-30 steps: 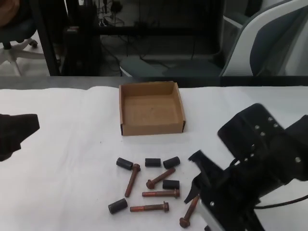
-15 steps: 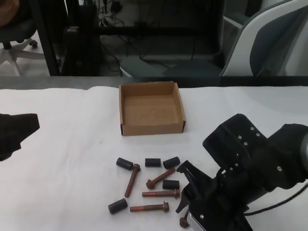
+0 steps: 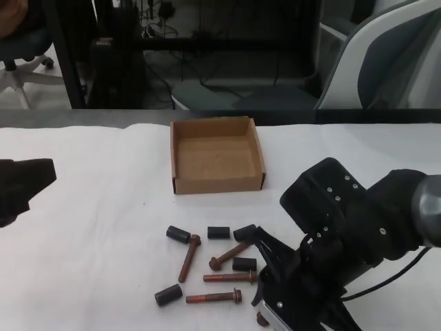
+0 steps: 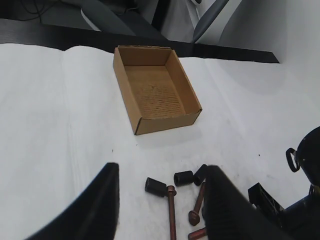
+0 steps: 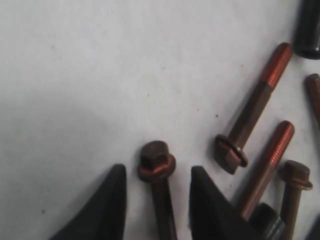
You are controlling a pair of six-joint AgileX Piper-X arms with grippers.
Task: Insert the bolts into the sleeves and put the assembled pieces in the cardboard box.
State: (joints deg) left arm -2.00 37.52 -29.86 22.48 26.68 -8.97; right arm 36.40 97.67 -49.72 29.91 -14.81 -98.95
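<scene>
A cardboard box (image 3: 217, 155) stands open and empty at the bench's middle. In front of it lie several rusty bolts (image 3: 231, 277) and short black sleeves (image 3: 178, 234), some touching each other. My right gripper (image 5: 157, 169) is open and low over the cloth, its fingers (image 5: 107, 205) on either side of one bolt (image 5: 156, 161) just behind its hex head. In the high view that bolt's head (image 3: 262, 319) peeks out under the right arm (image 3: 344, 234). My left gripper (image 4: 162, 167) hangs open and empty at the bench's left, looking toward the box (image 4: 155, 90) and sleeves (image 4: 155, 186).
A white cloth (image 3: 89, 227) covers the bench, bare on the left. Two more bolts (image 5: 252, 115) lie close beside the right gripper. Chairs and a desk frame stand beyond the bench's far edge.
The right arm has swung left and down toward the pile, covering most of the nearest bolt. The left arm has stayed still.
</scene>
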